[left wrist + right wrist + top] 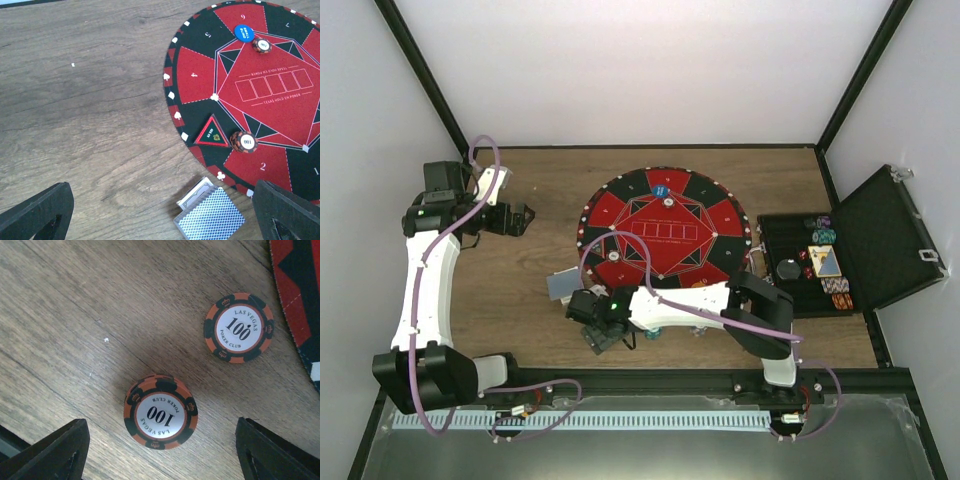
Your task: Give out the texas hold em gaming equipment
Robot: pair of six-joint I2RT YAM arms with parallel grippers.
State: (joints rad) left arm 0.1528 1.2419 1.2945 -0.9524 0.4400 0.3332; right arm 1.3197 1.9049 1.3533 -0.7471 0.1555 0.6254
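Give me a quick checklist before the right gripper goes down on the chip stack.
1. Right gripper open: ok.
2. Chip stack centred between its fingers: ok.
3. Lone chip apart from the stack: ok.
4. Stack off the mat: ok.
5. Left gripper open, holding nothing, clear of the cards: ok.
6. Number of chips in the stack: cannot tell.
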